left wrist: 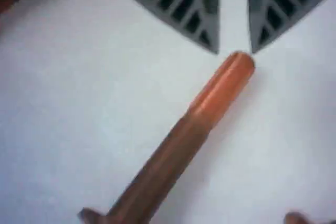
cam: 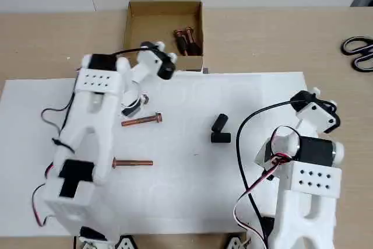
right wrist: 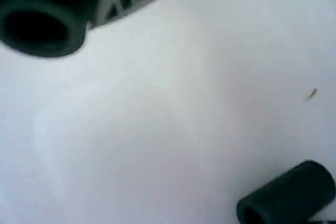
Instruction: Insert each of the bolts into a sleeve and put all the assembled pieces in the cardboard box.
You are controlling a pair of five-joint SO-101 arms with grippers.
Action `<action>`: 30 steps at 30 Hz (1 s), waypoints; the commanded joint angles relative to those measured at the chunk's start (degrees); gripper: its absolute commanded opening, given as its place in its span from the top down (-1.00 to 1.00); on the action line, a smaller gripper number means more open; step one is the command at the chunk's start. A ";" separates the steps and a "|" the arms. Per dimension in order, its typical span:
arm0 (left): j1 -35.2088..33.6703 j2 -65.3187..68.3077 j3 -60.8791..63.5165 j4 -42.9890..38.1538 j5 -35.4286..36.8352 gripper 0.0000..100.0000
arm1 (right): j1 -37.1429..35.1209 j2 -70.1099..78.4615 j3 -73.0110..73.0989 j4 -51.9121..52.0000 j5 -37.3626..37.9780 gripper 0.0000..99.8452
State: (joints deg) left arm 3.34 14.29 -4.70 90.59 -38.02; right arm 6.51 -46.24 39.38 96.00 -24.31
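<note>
Copper-coloured and long, the metal bolt (left wrist: 181, 145) that you are lined up on lies flat on the white paper sheet (left wrist: 79, 108). Its plain tip sits just under the gap of your left gripper (left wrist: 234, 43). The two grey ribbed fingers (left wrist: 191, 6) stand moderately apart and hold nothing, which I judge is the stance for closing on that end. The high view gives you the layout that this close wrist camera cannot. This bolt is nearer the brown cardboard box (cam: 135, 33) than a second copper-coloured bolt (cam: 133, 162), which lies well apart from it, alongside the left arm. Two short black cylindrical sleeves (cam: 220, 138) sit close together in the middle of the sheet, toward the right arm. That split looks deliberate: bolts on your left arm's side, sleeves within your right arm's reach, and the box at the back edge. Some copper-coloured assembled pieces (cam: 187, 40) already lie in the box, so I judge the task part done, with three bolts to go. The right wrist view adds a close look that the overhead camera has no angle for. A further black sleeve (right wrist: 42, 27), open end toward the camera, sits right up against the right gripper (right wrist: 100, 6), and one of the loose sleeves (right wrist: 286, 198) lies farther off on the sheet. You cannot tell from these views whether that gripper is clamped on the near sleeve or merely beside it.
</note>
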 commanded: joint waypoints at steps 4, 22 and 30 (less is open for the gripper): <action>3.87 0.88 -4.44 0.44 -6.33 0.86 | 0.48 -1.27 -0.26 -0.75 0.09 1.00; 6.51 9.49 -4.44 -1.41 -11.43 0.79 | 0.57 -1.19 -0.26 -0.92 0.09 1.00; 6.77 13.27 -4.44 -6.51 -11.43 0.79 | 0.57 -1.19 -0.26 -0.92 0.09 1.00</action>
State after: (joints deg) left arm 9.76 27.74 -8.04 86.37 -49.27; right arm 6.51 -46.24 39.38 96.00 -24.31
